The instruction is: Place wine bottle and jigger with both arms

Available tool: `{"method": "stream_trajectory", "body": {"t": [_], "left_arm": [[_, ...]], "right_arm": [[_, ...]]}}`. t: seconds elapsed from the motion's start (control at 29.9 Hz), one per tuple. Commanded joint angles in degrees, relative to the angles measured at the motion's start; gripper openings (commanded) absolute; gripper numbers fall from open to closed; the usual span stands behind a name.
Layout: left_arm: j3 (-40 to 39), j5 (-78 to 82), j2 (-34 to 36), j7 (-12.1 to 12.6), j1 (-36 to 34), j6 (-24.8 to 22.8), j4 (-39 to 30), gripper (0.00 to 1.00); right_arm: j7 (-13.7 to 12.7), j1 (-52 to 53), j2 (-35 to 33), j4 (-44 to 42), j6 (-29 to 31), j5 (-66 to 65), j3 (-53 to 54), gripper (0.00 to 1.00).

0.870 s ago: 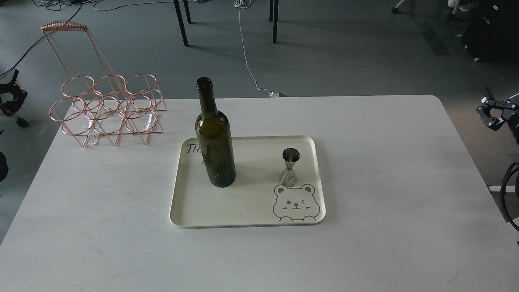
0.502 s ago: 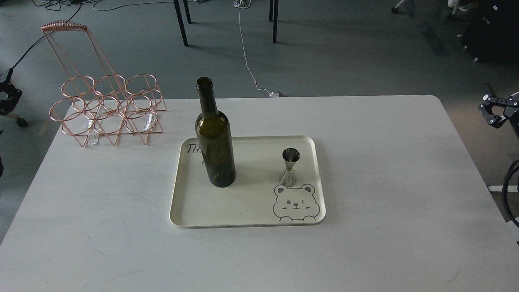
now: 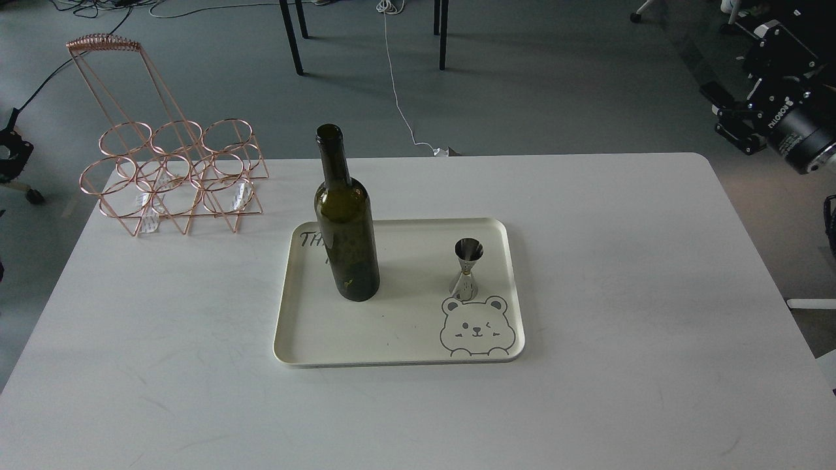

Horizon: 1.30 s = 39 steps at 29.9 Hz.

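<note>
The wine bottle [image 3: 347,228], dark olive-green and unlabelled, stands upright on the left part of a cream tray [image 3: 392,339]. The jigger [image 3: 467,269], small and silver, stands upright on the tray's right part, just above a printed bear face. My right arm comes in at the upper right, off the table. Its gripper [image 3: 733,121] is seen dark and at an angle, far from the jigger. Only a small black piece of my left gripper [image 3: 11,149] shows at the left edge, off the table and far from the bottle. Neither holds anything that I can see.
A rose-gold wire bottle rack [image 3: 173,171] stands at the table's back left corner. The white table [image 3: 620,294] has a rounded back right corner. Chair legs [image 3: 292,36] and a white cable [image 3: 398,91] are on the floor behind.
</note>
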Motion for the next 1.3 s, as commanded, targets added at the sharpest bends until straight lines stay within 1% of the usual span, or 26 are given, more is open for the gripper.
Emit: {"method": "stream_trajectory", "body": {"t": [0.0,0.07,0.13,0.2,0.37,0.47,0.57,0.7,0.9,1.0,1.17,1.27], "left_arm": [[-0.1,0.0,0.0,0.1,-0.3,0.0,-0.3,0.99],[-0.2,0.0,-0.2,0.1,-0.5,0.0,-0.4,0.99],[-0.2,0.0,-0.4,-0.1,-0.7,0.0,-0.4,0.99],[-0.3,0.0,-0.4,-0.2,-0.7,0.0,-0.4,0.99],[-0.2,0.0,-0.4,-0.3,-0.7,0.0,-0.4,0.99],[-0.2,0.0,-0.5,-0.3,-0.4,0.0,-0.4,0.99],[-0.2,-0.1,-0.6,-0.4,-0.2,0.0,-0.4,0.99],[-0.2,-0.1,-0.6,-0.4,-0.2,0.0,-0.4,0.99],[-0.2,-0.1,-0.6,-0.4,-0.2,0.0,-0.3,0.99],[-0.2,-0.1,-0.6,-0.5,-0.1,0.0,-0.1,0.99],[-0.2,-0.1,-0.6,-0.5,0.0,0.0,-0.2,0.99],[-0.2,-0.1,-0.5,-0.5,0.0,0.0,-0.1,0.99]], "right_arm": [[0.0,-0.1,0.2,8.2,-7.5,-23.0,-0.4,0.99],[0.0,-0.5,0.8,10.1,-10.6,-37.2,-1.0,0.99],[0.0,-0.6,2.6,10.3,-12.2,-47.9,-2.0,0.99],[0.0,-0.3,5.3,10.3,-12.9,-53.2,-3.9,0.99],[0.0,0.4,7.9,10.1,-14.5,-56.3,-7.6,0.99],[0.0,1.2,11.5,9.1,-16.7,-61.5,-10.6,0.99],[0.0,1.4,15.1,6.0,-20.6,-64.8,-15.6,0.99],[0.0,1.4,18.9,1.7,-23.8,-67.8,-19.8,0.99],[0.0,1.0,21.2,-3.6,-26.7,-70.9,-23.4,0.98],[0.0,0.9,23.5,-5.0,-27.2,-70.9,-24.5,0.98],[0.0,0.7,28.1,-10.3,-29.1,-71.0,-25.1,0.98],[0.0,1.1,30.5,-12.3,-29.7,-70.9,-26.7,0.95]]}}
